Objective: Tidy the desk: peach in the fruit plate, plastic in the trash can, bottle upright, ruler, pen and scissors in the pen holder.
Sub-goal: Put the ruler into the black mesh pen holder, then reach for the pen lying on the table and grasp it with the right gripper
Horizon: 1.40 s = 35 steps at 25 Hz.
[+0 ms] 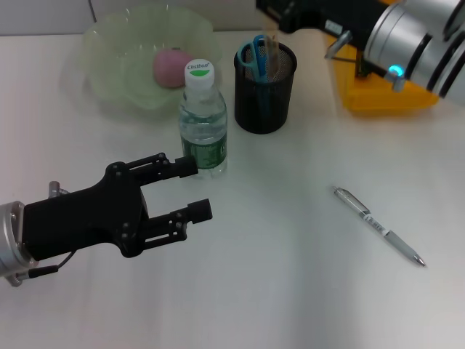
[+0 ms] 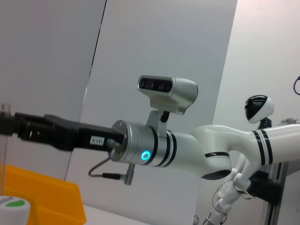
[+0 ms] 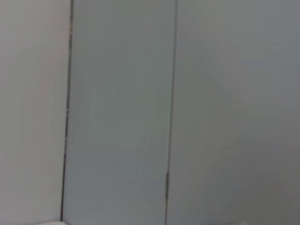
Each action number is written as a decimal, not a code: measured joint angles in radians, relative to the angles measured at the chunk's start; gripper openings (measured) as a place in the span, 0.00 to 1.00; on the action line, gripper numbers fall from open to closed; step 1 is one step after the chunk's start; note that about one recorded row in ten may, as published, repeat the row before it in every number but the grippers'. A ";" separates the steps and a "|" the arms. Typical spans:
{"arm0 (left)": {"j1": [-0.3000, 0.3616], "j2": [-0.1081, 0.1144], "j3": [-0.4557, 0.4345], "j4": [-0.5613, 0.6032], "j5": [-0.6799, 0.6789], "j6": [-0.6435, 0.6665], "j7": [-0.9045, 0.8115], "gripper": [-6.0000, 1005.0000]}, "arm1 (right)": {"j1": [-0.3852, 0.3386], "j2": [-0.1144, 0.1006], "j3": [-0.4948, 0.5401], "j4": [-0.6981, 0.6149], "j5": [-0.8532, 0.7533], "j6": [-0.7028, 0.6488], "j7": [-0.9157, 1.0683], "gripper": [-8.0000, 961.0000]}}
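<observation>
My left gripper (image 1: pixel 195 189) is open and empty above the table, just in front of the upright water bottle (image 1: pixel 203 123). The bottle's green-and-white cap (image 2: pixel 9 206) also shows in the left wrist view. A pink peach (image 1: pixel 171 69) lies in the pale green fruit plate (image 1: pixel 102 58). The black mesh pen holder (image 1: pixel 265 94) holds blue-handled scissors (image 1: pixel 254 54) and a pale ruler (image 1: pixel 273 45). My right gripper (image 1: pixel 280 18) hovers right above the holder, at the ruler's top end. A silver pen (image 1: pixel 378 225) lies on the table at the right. Some plastic is in view.
The orange trash can (image 1: pixel 385 98) stands at the back right, partly under my right arm (image 1: pixel 407 36). White table surface lies between the bottle and the pen. The right wrist view holds only a grey wall.
</observation>
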 joint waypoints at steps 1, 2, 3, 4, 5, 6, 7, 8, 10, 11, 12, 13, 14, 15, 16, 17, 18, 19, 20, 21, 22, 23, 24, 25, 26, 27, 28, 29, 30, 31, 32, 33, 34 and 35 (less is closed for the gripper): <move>-0.001 0.000 0.000 0.000 0.000 0.000 0.000 0.68 | 0.003 0.000 -0.009 0.005 0.000 -0.001 -0.009 0.50; -0.002 0.000 0.000 0.000 0.000 0.000 0.000 0.68 | 0.005 0.000 -0.015 0.009 0.000 0.000 -0.017 0.51; -0.003 0.000 0.000 0.000 0.000 0.000 0.000 0.68 | 0.006 0.000 -0.018 0.010 0.000 0.002 -0.025 0.51; -0.003 0.000 0.000 0.000 0.000 0.000 0.000 0.68 | 0.006 0.000 -0.018 0.010 0.000 0.002 -0.025 0.51; -0.004 0.000 0.000 0.000 0.000 0.000 0.000 0.68 | 0.006 0.000 -0.018 0.011 0.000 0.002 -0.028 0.51; -0.004 0.000 0.000 0.000 0.000 0.000 0.000 0.68 | 0.006 0.000 -0.019 0.013 0.000 0.001 -0.031 0.51; -0.004 0.000 0.000 0.000 0.000 -0.001 0.001 0.68 | 0.006 0.000 -0.019 0.014 0.000 0.000 -0.032 0.51; -0.001 0.000 0.000 0.000 0.000 -0.001 0.001 0.68 | 0.006 0.000 -0.018 0.014 0.000 0.003 -0.033 0.51; 0.000 0.000 0.000 0.000 0.000 -0.001 0.001 0.68 | 0.004 0.000 -0.016 0.015 0.000 0.004 -0.033 0.52; 0.001 0.000 0.000 0.000 0.000 -0.002 0.001 0.68 | 0.003 0.000 -0.015 0.015 0.001 0.004 -0.033 0.52; 0.001 0.000 0.000 0.000 0.000 -0.002 0.001 0.68 | 0.001 0.000 -0.013 0.015 0.001 0.004 -0.033 0.52; 0.002 0.001 -0.001 0.000 0.000 -0.004 0.001 0.68 | -0.004 0.000 -0.012 0.015 0.001 0.003 -0.033 0.52; 0.002 0.001 -0.001 0.000 0.000 -0.004 0.001 0.68 | -0.004 0.000 -0.012 0.015 0.001 0.003 -0.033 0.52; 0.001 0.001 -0.001 0.000 0.000 -0.005 0.001 0.68 | -0.006 0.000 -0.012 0.015 0.001 0.002 -0.034 0.52; 0.001 0.001 -0.001 0.000 0.000 -0.006 0.001 0.68 | -0.010 0.000 -0.011 0.015 0.001 0.000 -0.034 0.52; 0.001 0.001 -0.001 0.000 0.000 -0.006 0.001 0.68 | -0.010 0.000 -0.011 0.015 0.001 0.000 -0.034 0.52; 0.001 0.001 -0.001 0.000 0.000 -0.006 0.001 0.68 | -0.012 0.000 -0.010 0.014 0.002 -0.002 -0.034 0.53; 0.001 0.001 -0.001 0.000 0.000 -0.006 0.001 0.68 | -0.012 0.000 -0.010 0.014 0.002 -0.002 -0.034 0.54; -0.002 0.001 -0.001 0.000 0.001 -0.008 0.001 0.68 | -0.013 0.000 -0.010 0.013 0.002 -0.002 -0.034 0.55; -0.002 0.001 -0.001 0.000 0.001 -0.008 0.001 0.68 | -0.016 0.000 -0.012 0.006 0.002 -0.003 -0.027 0.55; -0.002 0.001 -0.001 0.000 0.002 -0.008 0.002 0.68 | -0.024 -0.002 -0.018 -0.008 0.001 -0.007 -0.007 0.56; -0.002 0.001 -0.002 0.000 0.002 -0.008 0.002 0.68 | -0.057 -0.005 -0.041 -0.063 -0.014 -0.019 0.048 0.57; -0.002 0.001 -0.004 0.002 0.002 -0.008 0.002 0.68 | -0.057 -0.005 -0.041 -0.063 -0.014 -0.019 0.048 0.57; 0.000 0.001 -0.007 0.004 0.002 -0.008 0.002 0.68 | -0.080 -0.007 -0.052 -0.102 -0.031 -0.025 0.068 0.57; 0.001 0.002 -0.008 0.005 0.002 -0.008 0.002 0.68 | -0.109 -0.007 -0.061 -0.145 -0.052 -0.029 0.086 0.57; 0.002 0.002 -0.008 0.006 0.002 -0.008 0.002 0.68 | -0.139 -0.007 -0.065 -0.195 -0.081 -0.029 0.103 0.57; 0.002 0.002 -0.009 0.006 0.002 -0.008 0.002 0.68 | -0.197 -0.008 -0.069 -0.299 -0.154 -0.024 0.161 0.57; 0.002 0.002 -0.009 0.006 0.002 -0.009 0.002 0.68 | -0.197 -0.008 -0.069 -0.299 -0.154 -0.024 0.161 0.58; 0.003 0.003 -0.009 0.007 0.002 -0.009 0.002 0.68 | -0.223 -0.008 -0.067 -0.348 -0.203 -0.022 0.210 0.58; 0.003 0.003 -0.009 0.007 0.002 -0.009 0.002 0.68 | -0.243 -0.008 -0.064 -0.387 -0.245 -0.023 0.258 0.58; 0.004 0.003 -0.010 0.008 0.002 -0.009 0.002 0.68 | -0.259 -0.008 -0.061 -0.426 -0.301 -0.026 0.327 0.58; 0.006 0.003 -0.011 0.009 0.002 -0.009 0.002 0.68 | -0.277 -0.008 -0.034 -0.487 -0.418 -0.049 0.466 0.58; 0.005 0.004 -0.012 0.009 0.002 -0.010 0.002 0.68 | -0.277 -0.008 -0.034 -0.487 -0.418 -0.049 0.466 0.58; 0.004 0.004 -0.013 0.009 0.002 -0.011 0.002 0.68 | -0.282 -0.008 -0.014 -0.513 -0.489 -0.067 0.537 0.58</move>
